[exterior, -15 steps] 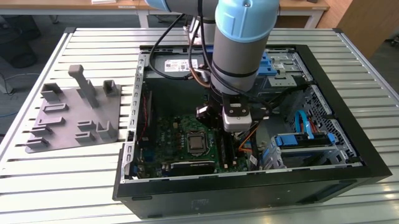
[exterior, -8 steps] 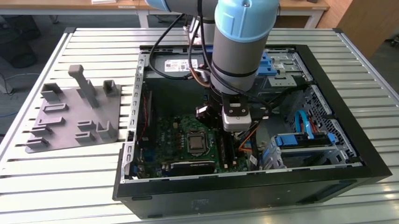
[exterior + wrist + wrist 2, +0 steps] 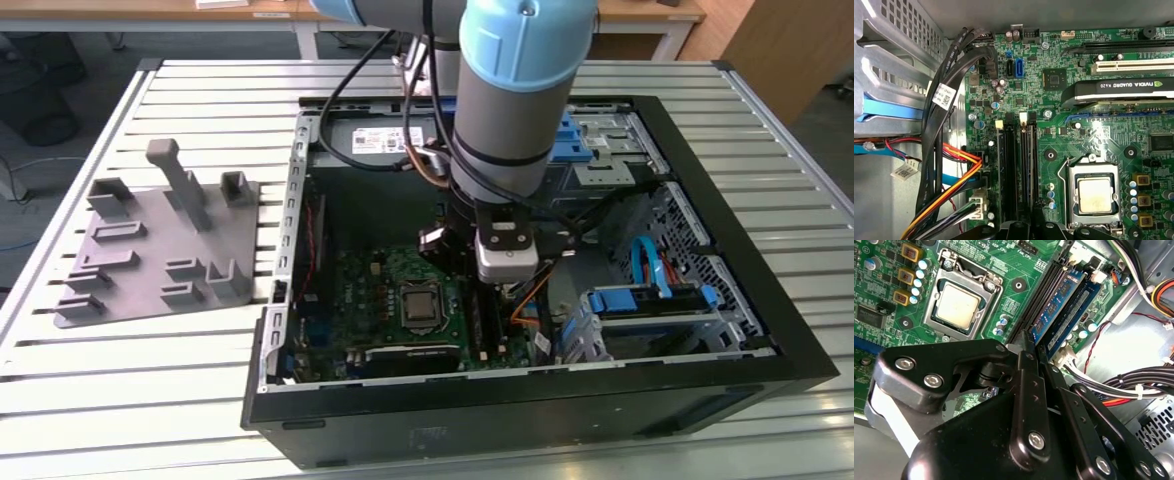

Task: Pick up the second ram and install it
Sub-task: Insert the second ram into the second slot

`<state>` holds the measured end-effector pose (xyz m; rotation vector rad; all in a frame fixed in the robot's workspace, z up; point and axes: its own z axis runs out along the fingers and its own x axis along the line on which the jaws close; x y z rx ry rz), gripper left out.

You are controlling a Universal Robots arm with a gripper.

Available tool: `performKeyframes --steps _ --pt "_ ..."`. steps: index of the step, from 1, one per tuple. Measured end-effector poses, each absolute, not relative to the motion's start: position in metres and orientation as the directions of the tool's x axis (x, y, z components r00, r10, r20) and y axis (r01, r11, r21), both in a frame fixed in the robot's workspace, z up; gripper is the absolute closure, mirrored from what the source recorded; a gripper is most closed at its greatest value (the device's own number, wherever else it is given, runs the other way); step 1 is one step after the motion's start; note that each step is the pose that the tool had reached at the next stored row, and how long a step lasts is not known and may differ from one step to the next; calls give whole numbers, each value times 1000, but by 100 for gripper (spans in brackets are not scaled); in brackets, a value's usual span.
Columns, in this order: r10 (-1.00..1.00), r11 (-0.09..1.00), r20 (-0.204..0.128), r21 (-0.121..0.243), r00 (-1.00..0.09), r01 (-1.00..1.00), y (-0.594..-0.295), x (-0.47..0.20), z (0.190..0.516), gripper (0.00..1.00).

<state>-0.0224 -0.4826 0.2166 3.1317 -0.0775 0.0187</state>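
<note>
Gripper (image 3: 1034, 343) nearly shut, fingers (image 3: 1026, 371) seemingly pinching end of second ram (image 3: 1056, 304), which stands edge-up, socketed in motherboard (image 3: 1019, 305), just beside another stick (image 3: 1077, 310); narrow pinch suits thin board, likely for seating it straight.

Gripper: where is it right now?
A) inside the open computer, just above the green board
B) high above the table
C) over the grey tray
A: the gripper hangs inside the open computer case, close over the green motherboard.
</note>
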Motion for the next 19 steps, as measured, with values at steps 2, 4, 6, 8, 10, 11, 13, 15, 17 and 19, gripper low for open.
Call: performKeyframes --steps 2,4,6,8,10,11,13,15,17,19 --pt "-50 -999 12 9 999 -50 -483 -22 216 86" --pt "-49 -999 12 9 999 -50 -483 -22 215 86" --pt "-49 -999 12 9 999 -50 -483 -22 214 86" --pt "-49 -999 12 9 999 -50 -483 -22 214 86" --pt "-49 -999 12 9 999 -50 -483 -22 214 86" --pt "-49 -999 12 9 999 -50 -483 -22 214 86" --pt "-49 -999 13 9 999 -49 -483 -22 214 86" --pt "-47 -999 15 8 999 -47 -483 -23 215 86" --pt "-45 -999 17 8 999 -45 -483 -24 216 86" --pt "-44 -999 17 8 999 -44 -483 -24 216 86"
